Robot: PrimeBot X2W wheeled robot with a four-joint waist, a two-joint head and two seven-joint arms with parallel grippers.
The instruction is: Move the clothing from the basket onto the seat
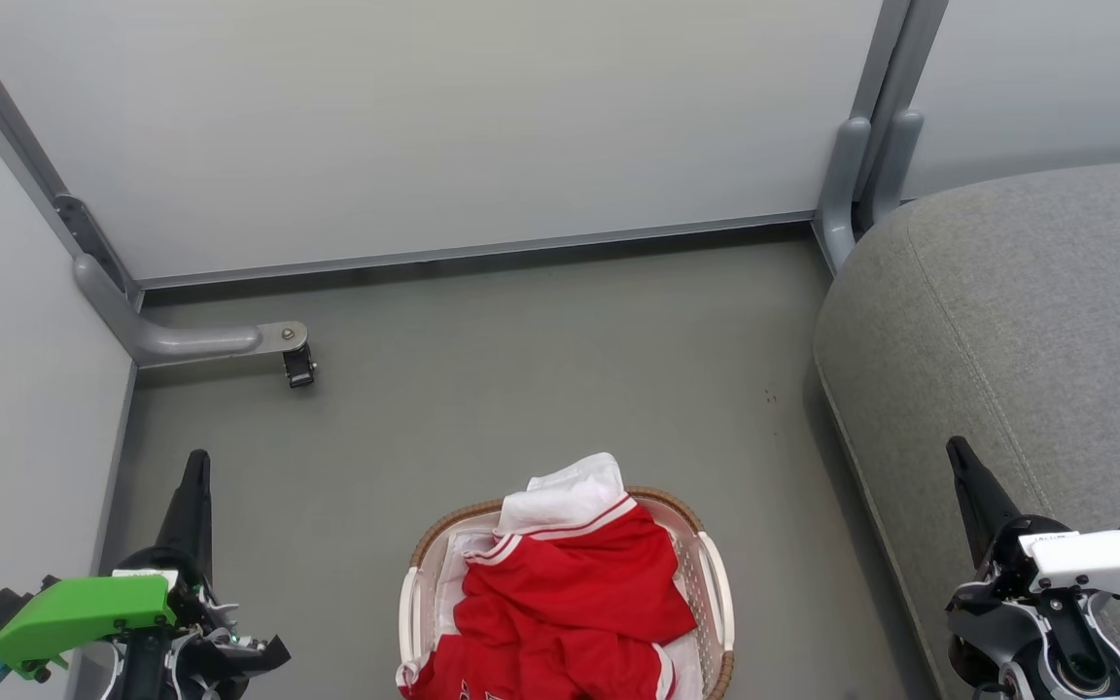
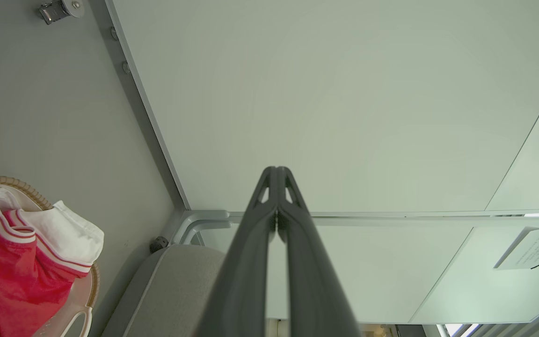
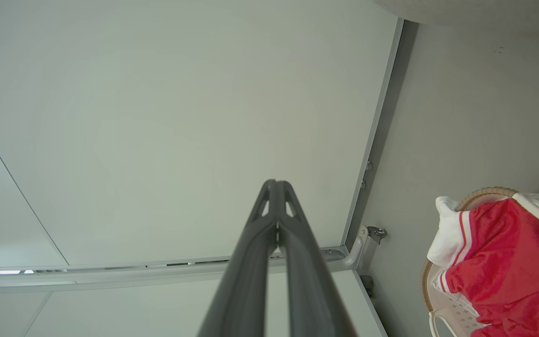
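- Left pincer (image 1: 196, 472): clenched, the two dark fingers pressed together at the tips, nothing between them. It hangs over the floor (image 1: 521, 369) close to the floor's left edge, beside the partition wall (image 1: 25, 369).
- Right pincer (image 1: 961, 457): clenched too, tips meeting, nothing held. It sits above the left part of the seat (image 1: 1036, 321).
- Basket (image 1: 721, 593): standing on the floor, about midway between the floor's left and right edges, well apart from the back edge. Near the seat, not touching it.
- Clothing (image 1: 570, 593): red with white-striped trim, heaped inside the basket and rising above its rim.
- White cloth (image 1: 570, 491): draped over the basket's far rim, touching the clothing.
- Seat: grey, along the floor's right edge, reaching the back right corner.
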